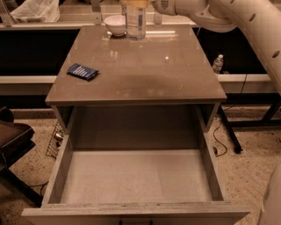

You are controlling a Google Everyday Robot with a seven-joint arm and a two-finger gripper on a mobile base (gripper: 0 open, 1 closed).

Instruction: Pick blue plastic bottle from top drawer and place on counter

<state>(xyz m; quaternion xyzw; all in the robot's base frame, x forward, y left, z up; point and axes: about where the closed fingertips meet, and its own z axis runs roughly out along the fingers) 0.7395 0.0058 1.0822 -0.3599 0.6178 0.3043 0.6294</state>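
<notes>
The blue plastic bottle (pixel 135 22) is upright over the far edge of the counter (pixel 140 74), right beside a white bowl. Its cap is cut off by the top of the view. My gripper (pixel 135 3) is at the very top of the view, shut on the bottle's upper part, and the white arm reaches in from the right. I cannot tell whether the bottle's base touches the counter. The top drawer (pixel 136 178) is pulled out wide below the counter, with nothing on its pale floor.
A white bowl (pixel 115 24) sits at the counter's far edge. A flat dark blue packet (pixel 82 71) lies on the counter's left side. A tiny clear bottle (pixel 218 63) stands beyond the counter's right edge. A dark chair (pixel 13 140) is at the left.
</notes>
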